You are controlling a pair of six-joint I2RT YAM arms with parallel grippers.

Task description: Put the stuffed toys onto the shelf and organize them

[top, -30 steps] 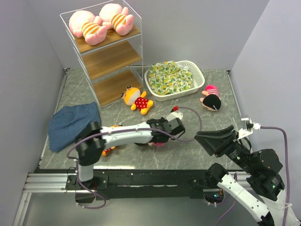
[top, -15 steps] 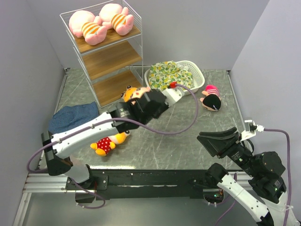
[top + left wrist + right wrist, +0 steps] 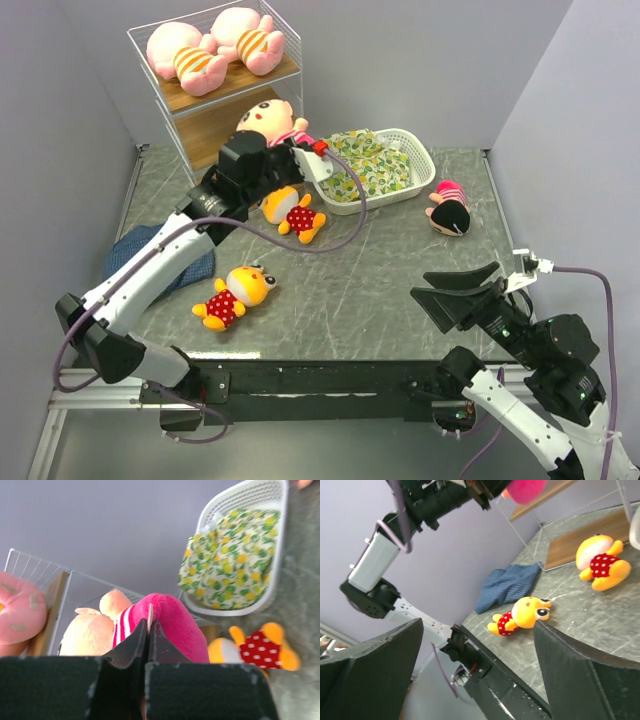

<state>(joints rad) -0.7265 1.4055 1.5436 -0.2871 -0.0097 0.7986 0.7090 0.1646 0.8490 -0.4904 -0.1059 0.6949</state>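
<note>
A pink-shirted doll (image 3: 266, 117) is being held aloft before the middle tier of the shelf (image 3: 205, 130) by the left claw (image 3: 149, 627), pinched shut on its pink cloth; the right claw (image 3: 452, 292) is being held wide open, empty; a reach inward and a release are probably being called for next.

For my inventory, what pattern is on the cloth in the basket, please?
The cloth has a yellow-and-green print on white; left wrist view.
</note>
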